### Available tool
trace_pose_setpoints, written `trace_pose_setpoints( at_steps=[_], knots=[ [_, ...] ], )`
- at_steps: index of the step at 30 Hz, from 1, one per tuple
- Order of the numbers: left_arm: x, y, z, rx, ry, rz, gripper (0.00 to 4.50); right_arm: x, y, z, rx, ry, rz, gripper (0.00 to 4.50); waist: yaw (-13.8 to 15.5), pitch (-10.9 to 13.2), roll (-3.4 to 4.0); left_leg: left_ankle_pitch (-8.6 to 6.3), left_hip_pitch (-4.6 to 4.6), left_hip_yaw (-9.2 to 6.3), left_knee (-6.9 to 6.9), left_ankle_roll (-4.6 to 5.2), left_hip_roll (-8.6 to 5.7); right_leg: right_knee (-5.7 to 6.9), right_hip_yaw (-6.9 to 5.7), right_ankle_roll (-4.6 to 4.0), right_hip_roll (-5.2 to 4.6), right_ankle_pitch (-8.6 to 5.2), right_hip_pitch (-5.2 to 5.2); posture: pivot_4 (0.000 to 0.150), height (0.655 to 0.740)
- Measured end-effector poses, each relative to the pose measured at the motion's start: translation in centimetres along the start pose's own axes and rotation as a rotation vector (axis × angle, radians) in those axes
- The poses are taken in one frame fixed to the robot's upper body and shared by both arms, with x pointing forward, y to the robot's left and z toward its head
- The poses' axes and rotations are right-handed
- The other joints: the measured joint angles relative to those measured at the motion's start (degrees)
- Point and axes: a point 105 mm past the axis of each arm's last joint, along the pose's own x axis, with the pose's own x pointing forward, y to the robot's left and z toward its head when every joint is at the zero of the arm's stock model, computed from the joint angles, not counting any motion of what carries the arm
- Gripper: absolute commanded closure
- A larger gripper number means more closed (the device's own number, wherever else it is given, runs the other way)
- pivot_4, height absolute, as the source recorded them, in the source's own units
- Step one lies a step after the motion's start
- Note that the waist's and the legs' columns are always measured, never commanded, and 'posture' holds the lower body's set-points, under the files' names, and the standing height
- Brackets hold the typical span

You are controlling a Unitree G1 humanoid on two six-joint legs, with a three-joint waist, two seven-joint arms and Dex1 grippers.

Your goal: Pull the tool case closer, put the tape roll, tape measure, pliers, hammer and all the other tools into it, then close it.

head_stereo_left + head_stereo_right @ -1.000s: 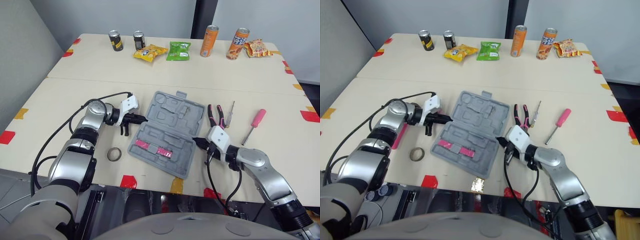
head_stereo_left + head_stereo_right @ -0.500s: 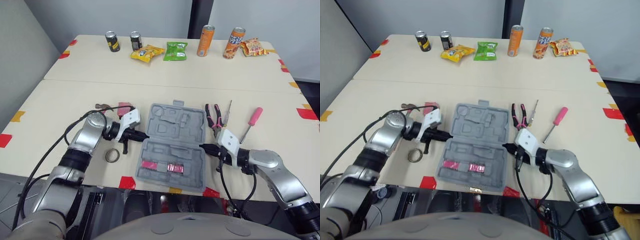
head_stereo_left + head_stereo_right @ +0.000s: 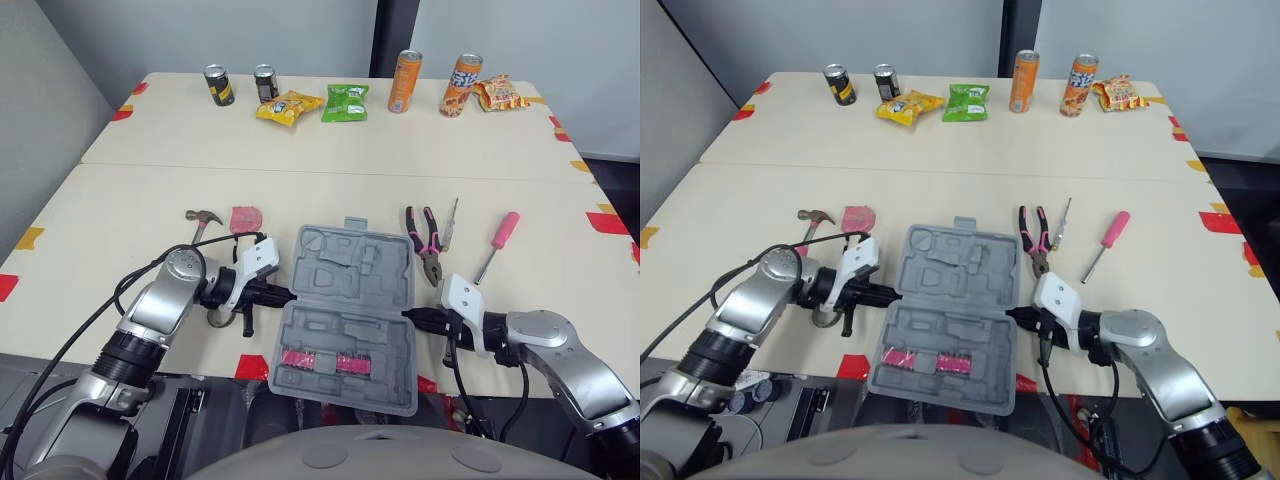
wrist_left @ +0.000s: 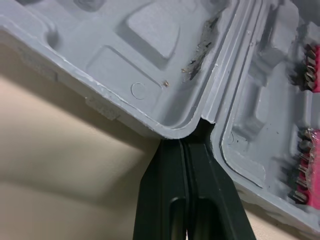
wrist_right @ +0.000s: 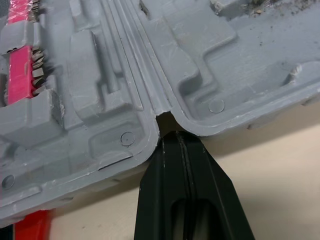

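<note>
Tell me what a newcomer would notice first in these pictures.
The open grey tool case lies at the near edge of the table, with the left hand and the right hand, both shut, pressed tip-first against its hinge ends from either side. Pink-handled pliers and a pink screwdriver lie to its right, and a hammer to its left. Along the far edge stand cans and snack bags.

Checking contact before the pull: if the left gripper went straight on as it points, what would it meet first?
The tool case: the left gripper, shut, has its tip at the hinge notch on the case's edge, apparently touching it, so it would press into the hinge.
</note>
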Motion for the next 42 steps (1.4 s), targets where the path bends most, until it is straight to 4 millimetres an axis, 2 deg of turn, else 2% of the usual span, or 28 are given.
trace_pose_setpoints(
  at_steps=[13,22,42],
  knots=[
    [0.0,-0.9,-0.6,0.027,0.043,-0.03,4.45,-0.2,0.5,-0.2,0.013,0.017,0.024,4.5,0.0,-0.2,0.25,-0.04,0.02,0.01,-0.05,0.2,-0.02,0.11,0.01,-0.48,0.0,-0.27,-0.14,0.15,0.74],
    [-0.1,-1.5,-1.1,0.033,0.065,-0.052,4.45,-0.4,1.5,-0.4,0.046,0.034,0.056,4.5,-0.1,-0.3,0.39,-0.04,0.03,0.03,-0.08,0.21,-0.02,0.13,0.02,-0.46,0.0,-0.26,-0.13,0.15,0.74],
    [-0.2,-1.7,-1.2,0.054,0.064,-0.048,4.45,-0.7,1.8,-0.7,0.059,0.043,0.06,4.5,-0.1,-0.4,0.54,-0.04,0.02,0.04,-0.1,0.2,-0.03,0.13,0.05,-0.34,0.0,-0.19,-0.12,0.15,0.74]
  ],
)
